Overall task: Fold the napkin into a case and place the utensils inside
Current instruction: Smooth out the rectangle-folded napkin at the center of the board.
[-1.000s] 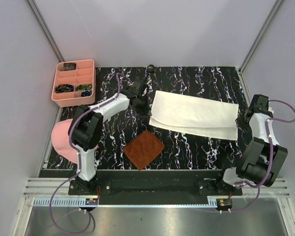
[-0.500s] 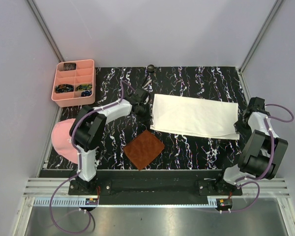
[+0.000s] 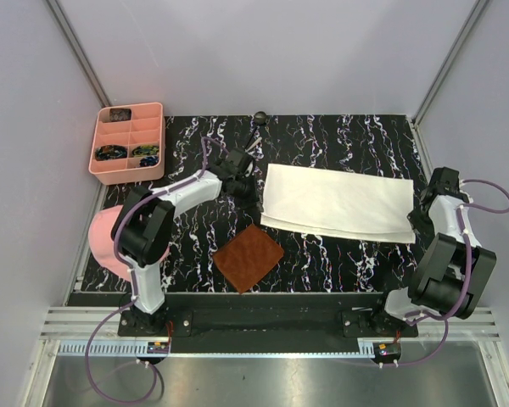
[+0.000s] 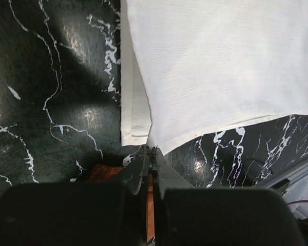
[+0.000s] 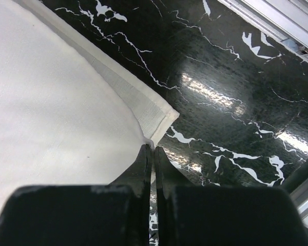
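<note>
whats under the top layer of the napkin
A second cream layer with a stitched hem peeks out beneath the top layer of the napkin at both ends, lying on the black marbled table. Anything further in, between or below the layers, is covered.

The napkin [image 3: 335,203] is plain cream-white, with a finely ribbed hem showing just ahead of the black right pincer [image 5: 150,147]. The table [image 3: 339,254] under it is glossy black with white marble veins, some tinged lilac. Near the black left pincer [image 4: 152,149], on its near side, the mat [image 3: 248,257] is rust-brown with a fine diamond texture. Well to that pincer's left, the tray [image 3: 157,110] is salmon pink and holds blue, yellow and dark bits. Beyond that pincer, the spoon [image 3: 260,116] is dark.
</note>
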Robot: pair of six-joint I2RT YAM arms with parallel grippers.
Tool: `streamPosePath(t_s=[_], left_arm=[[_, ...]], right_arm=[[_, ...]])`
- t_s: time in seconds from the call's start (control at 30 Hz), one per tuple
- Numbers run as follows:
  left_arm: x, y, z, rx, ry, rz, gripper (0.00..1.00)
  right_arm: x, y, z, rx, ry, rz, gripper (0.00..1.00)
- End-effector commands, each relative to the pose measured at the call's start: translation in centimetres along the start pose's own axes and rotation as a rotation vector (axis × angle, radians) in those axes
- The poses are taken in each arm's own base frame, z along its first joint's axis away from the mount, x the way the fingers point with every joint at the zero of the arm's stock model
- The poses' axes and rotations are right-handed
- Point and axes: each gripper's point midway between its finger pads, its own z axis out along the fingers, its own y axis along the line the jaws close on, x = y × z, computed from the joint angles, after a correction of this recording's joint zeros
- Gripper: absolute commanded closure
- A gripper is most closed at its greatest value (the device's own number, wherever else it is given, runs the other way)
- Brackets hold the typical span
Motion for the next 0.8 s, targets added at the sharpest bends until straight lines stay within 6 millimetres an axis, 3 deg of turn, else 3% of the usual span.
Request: streamPosePath(t_s=[0.0, 0.17, 0.33, 0.5, 0.67, 0.77], left_arm=[[0.6, -0.3, -0.9, 0.036, 0.002, 0.013, 1.00], [2.0, 1.0, 0.1, 0.023, 0.037, 0.001, 1.00], [2.6, 0.9, 1.0, 0.044, 0.073, 0.032, 1.00], [3.6, 0.6, 1.7, 0.071, 0.122, 0.056, 0.99], [3.4, 0.4, 1.2, 0.084, 0.109, 0.093, 0.89], [2.8, 0.6, 0.7, 0.076, 0.080, 0.115, 0.94]], right_arm=[[-0.5, -1.3, -0.3, 0.069, -0.042, 0.008, 1.00], [0.6, -2.3, 1.4, 0.141, -0.004, 0.013, 1.00], [1.6, -2.4, 3.4, 0.183, 0.052, 0.009, 1.00], [1.4, -2.3, 4.0, 0.195, 0.055, 0.001, 1.00], [0.7, -2.1, 3.7, 0.188, 0.034, -0.006, 0.95], [0.3, -1.9, 3.4, 0.178, 0.020, -0.005, 0.95]])
